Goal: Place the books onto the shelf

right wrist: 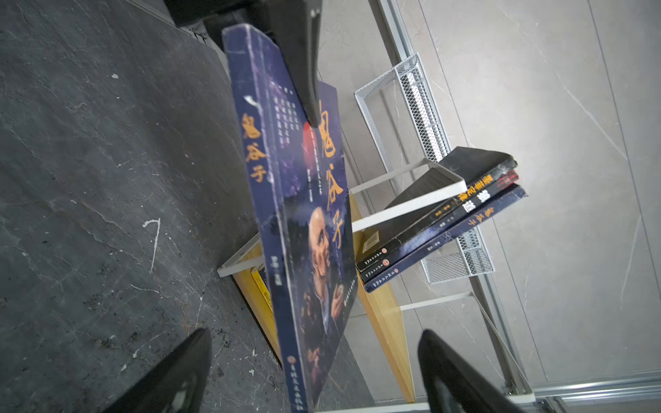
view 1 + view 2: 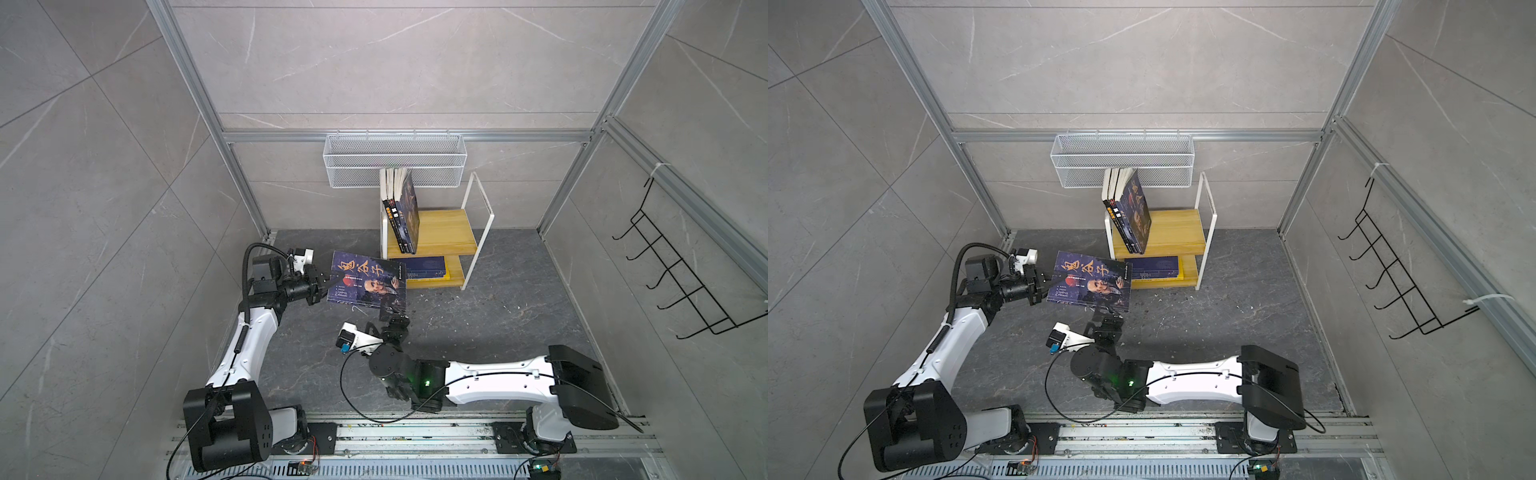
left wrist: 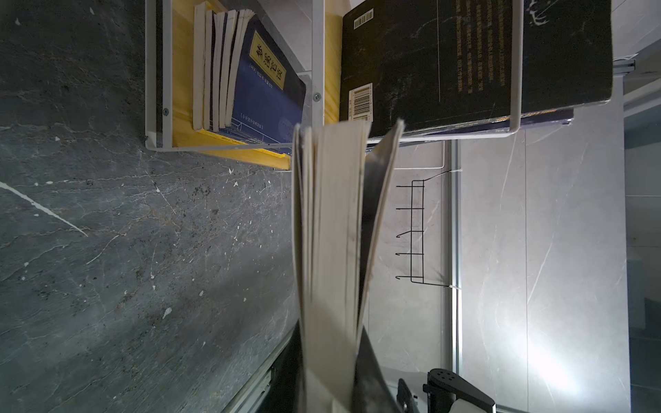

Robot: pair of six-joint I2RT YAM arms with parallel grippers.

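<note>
A navy book with orange calligraphy and a portrait [image 2: 368,282] [image 2: 1090,282] hangs tilted above the dark floor, just left of the shelf [image 2: 451,228] [image 2: 1181,228]. My left gripper [image 2: 326,284] [image 2: 1046,284] [image 3: 329,372] is shut on its left edge; its page edges [image 3: 332,214] fan out in the left wrist view. My right gripper [image 2: 390,309] [image 2: 1108,309] [image 1: 314,334] stands open at the book's near right corner, a jaw on each side of the spine [image 1: 286,286], with gaps. Three books [image 2: 401,212] [image 1: 440,229] lean on the upper board. More navy books [image 2: 422,268] [image 3: 257,89] lie on the lower one.
A white wire mesh basket [image 2: 395,160] hangs on the back wall just above the leaning books. A black wire hook rack [image 2: 681,274] is fixed to the right wall. The upper board's right part [image 2: 457,232] is bare. Aluminium posts frame the cell.
</note>
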